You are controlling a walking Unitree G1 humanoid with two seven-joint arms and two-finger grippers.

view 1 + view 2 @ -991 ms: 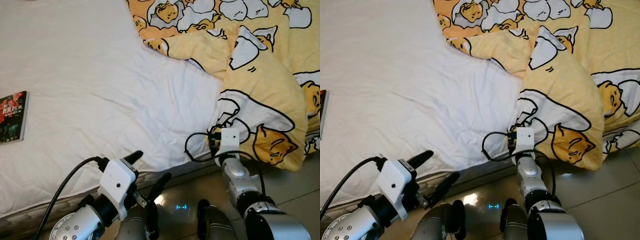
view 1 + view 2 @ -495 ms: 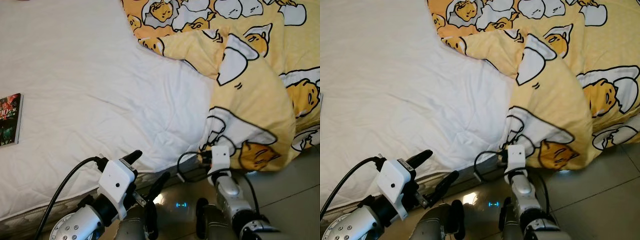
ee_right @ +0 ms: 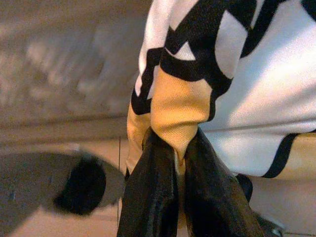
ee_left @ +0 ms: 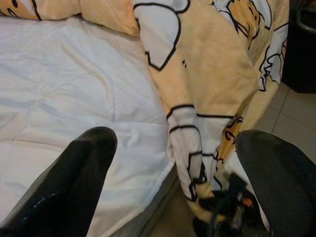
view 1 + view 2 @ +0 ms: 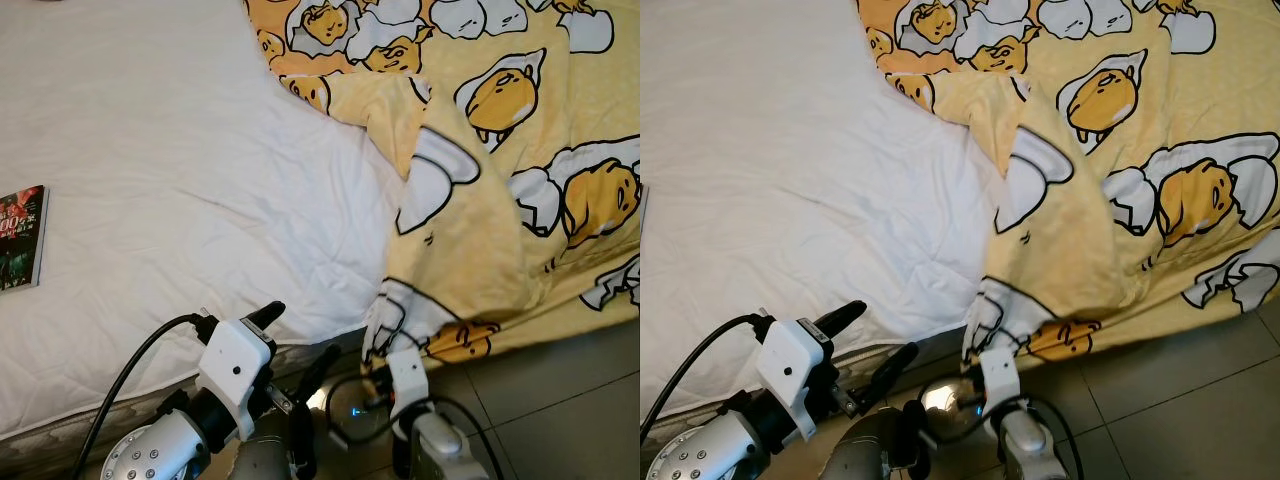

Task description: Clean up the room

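A yellow blanket (image 5: 500, 150) printed with cartoon egg figures covers the right part of the bed. Its near corner is drawn into a stretched fold that hangs over the bed's front edge. My right gripper (image 3: 180, 148) is shut on that corner; in the left eye view the right gripper (image 5: 387, 345) sits low, just in front of the mattress edge. The left gripper (image 5: 297, 337) is open and holds nothing, hovering at the bed's front edge to the left of the blanket corner. In the left wrist view the left gripper (image 4: 177, 138) faces the hanging fold.
A white sheet (image 5: 180, 180) covers the left part of the mattress. A dark-covered book (image 5: 20, 238) lies on it at the far left. Grey floor tiles (image 5: 570, 400) show at the lower right, below the hanging blanket edge.
The right gripper has drawn back towards me and leftwards with the blanket corner, stretching the fold out and down over the bed edge. The left gripper stays where it was.
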